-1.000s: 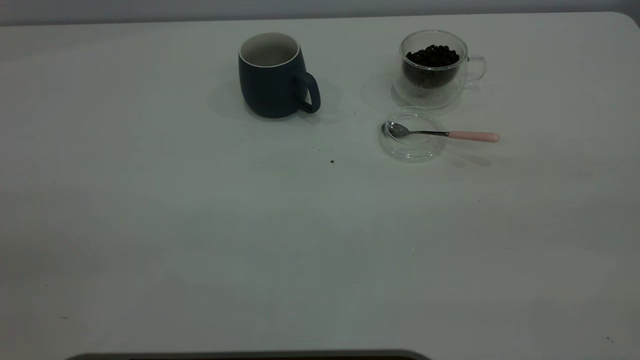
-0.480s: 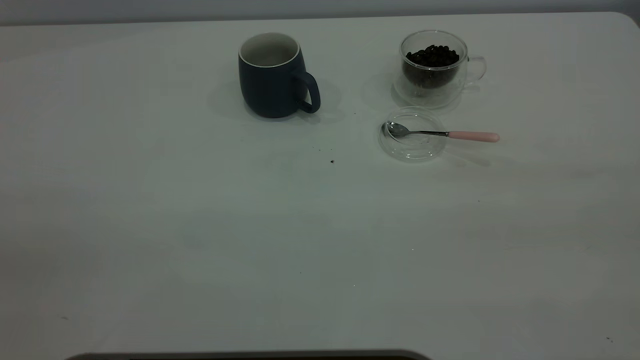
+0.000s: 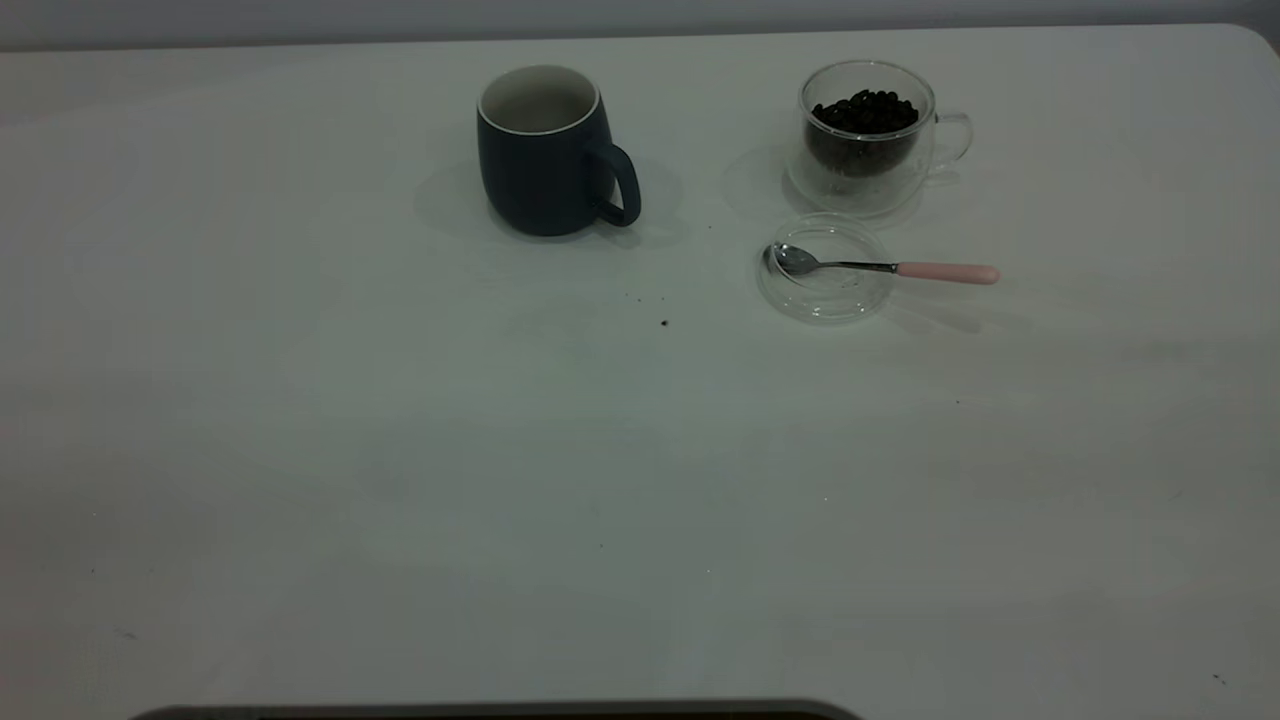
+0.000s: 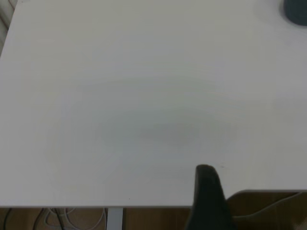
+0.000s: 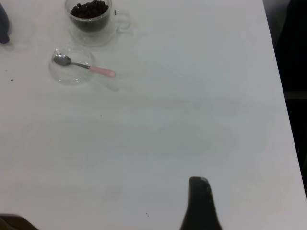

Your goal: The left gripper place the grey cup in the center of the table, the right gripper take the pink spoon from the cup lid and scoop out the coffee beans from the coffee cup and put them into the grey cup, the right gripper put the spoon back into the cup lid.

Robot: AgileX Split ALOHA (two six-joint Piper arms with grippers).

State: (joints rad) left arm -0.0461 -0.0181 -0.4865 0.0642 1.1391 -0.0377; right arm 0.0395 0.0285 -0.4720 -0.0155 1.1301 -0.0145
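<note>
Grey cup [image 3: 548, 150] stands upright toward the far side of the worktop [image 3: 400, 480], somewhat left of the middle line, its handle turned toward the coffee cup [image 3: 868, 135]. From our views we cannot see into its bottom, so whether any beans lie in it we cannot tell. Well apart to its right, the glass coffee cup holds a dark heap of coffee beans [image 3: 865, 112]. Just in front of it lies the clear cup lid [image 3: 826, 270], with the pink spoon [image 3: 885, 267] resting bowl-in-lid and its pink handle sticking out over the rim to the right. A few dark crumbs [image 3: 664, 322] sit on the worktop between the cups.

We judge this scene fits the start: the cup awaiting its move and the scooping ahead.

Each wrist view shows only one dark tip of its own gripper, left gripper [image 4: 207, 191] and right gripper [image 5: 200, 201]; how their fingers stand we cannot tell.
</note>
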